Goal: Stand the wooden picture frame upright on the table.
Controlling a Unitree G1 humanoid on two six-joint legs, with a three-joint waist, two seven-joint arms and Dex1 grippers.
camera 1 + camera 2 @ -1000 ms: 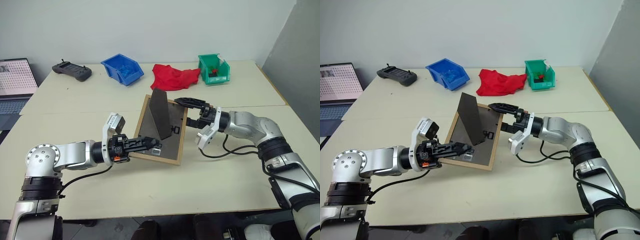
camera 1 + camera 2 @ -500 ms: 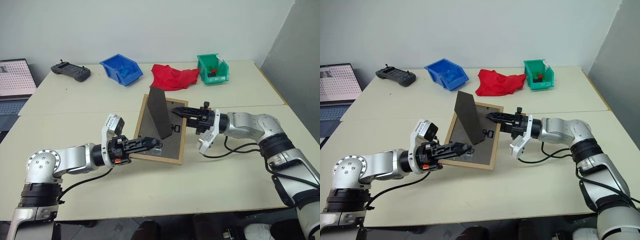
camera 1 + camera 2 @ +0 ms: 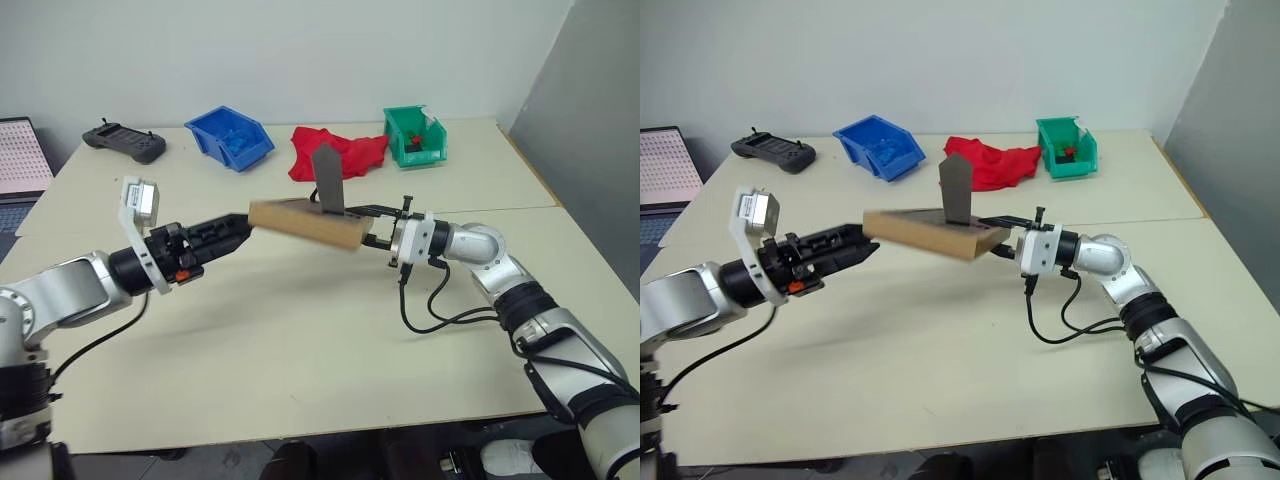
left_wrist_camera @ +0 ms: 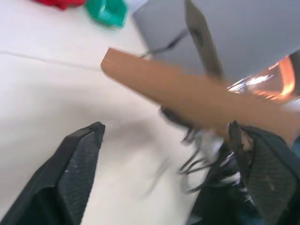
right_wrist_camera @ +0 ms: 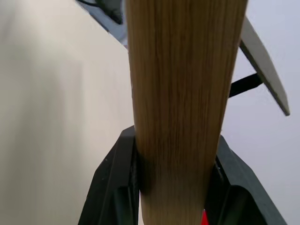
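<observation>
Right tool (image 3: 378, 226): pinching one edge of the wooden picture frame (image 3: 305, 222), centre, lifted off the worktop (image 3: 300, 340).
Left tool (image 3: 238, 226): spread — no support.
Risk: single-edge grip; may pivot, slip, drop.

Smeared wooden picture frame (image 4: 197, 96) in left wrist view; laptop (image 3: 14, 160) cropped at picture's edge.
</observation>
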